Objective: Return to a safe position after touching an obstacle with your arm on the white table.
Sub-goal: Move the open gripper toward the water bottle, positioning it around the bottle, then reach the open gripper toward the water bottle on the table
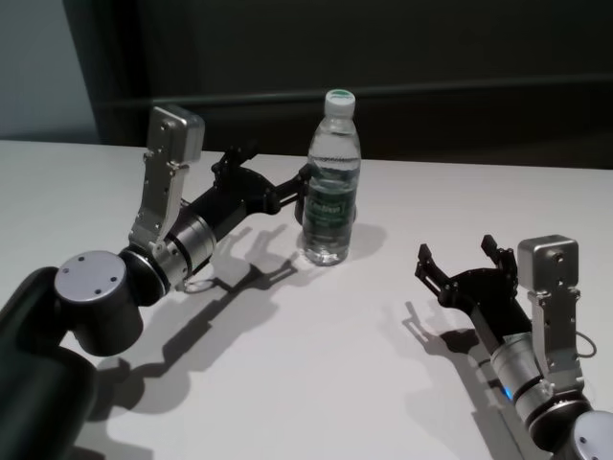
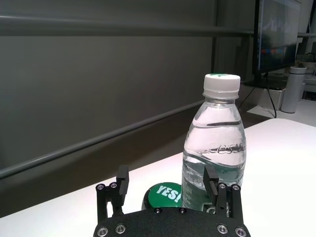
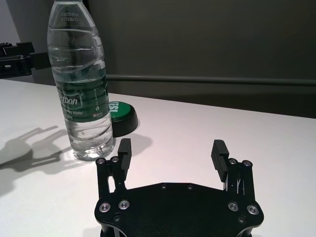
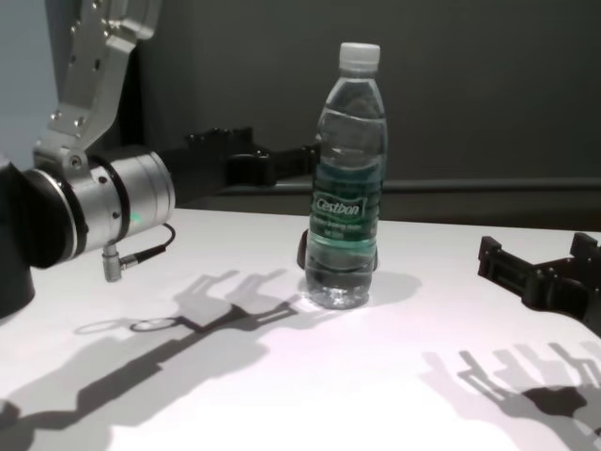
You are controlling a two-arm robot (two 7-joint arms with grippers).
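The bottle (image 1: 331,182) stands upright mid-surface (image 1: 316,364). The left gripper (image 1: 278,187) reaches it from the left, jaws apart, one finger (image 2: 211,180) beside its label. Only the wrist views show a dark green-topped lump (image 3: 121,116) just behind the bottle. The right gripper (image 1: 460,257) hovers well apart, jaws spread, holding nothing.

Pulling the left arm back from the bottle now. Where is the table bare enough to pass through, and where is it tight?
Bare: the white table near the front edge, between both arms, and the back left corner. Tight: around the bottle, where the open left claw sits beside it and a dark green-topped lump lies just behind. The open right claw hovers apart, front right.
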